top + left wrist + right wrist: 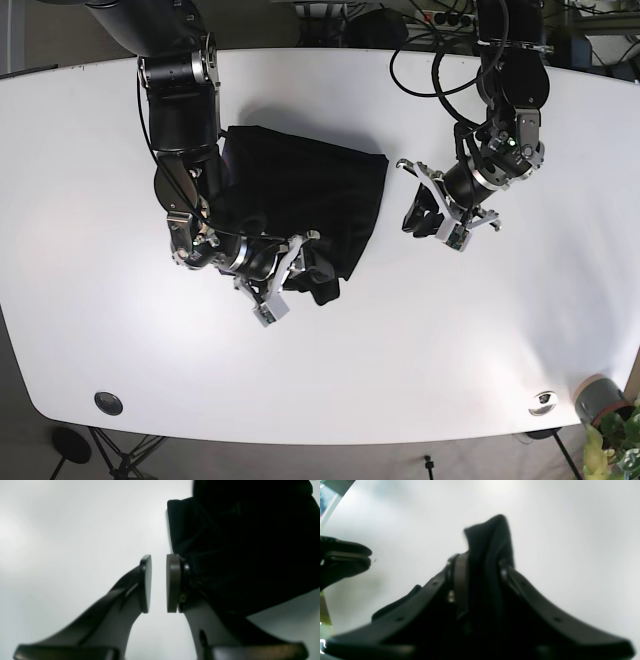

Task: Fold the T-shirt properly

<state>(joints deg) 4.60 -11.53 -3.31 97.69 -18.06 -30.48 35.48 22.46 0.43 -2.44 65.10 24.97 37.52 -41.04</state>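
On the white oval counter (420, 330), the black cotton T-shirt (310, 190) lies partly folded, toward the far left of the counter's middle. At the shirt's near edge, the right gripper (481, 580) has its jaws opening around a bunched fold of the black cloth, which pokes up between them. Just to the right of the shirt's right edge, apart from the cloth, the left gripper (158, 583) has its jaws parted by a narrow gap, with nothing between them and the pale counter and black shirt behind.
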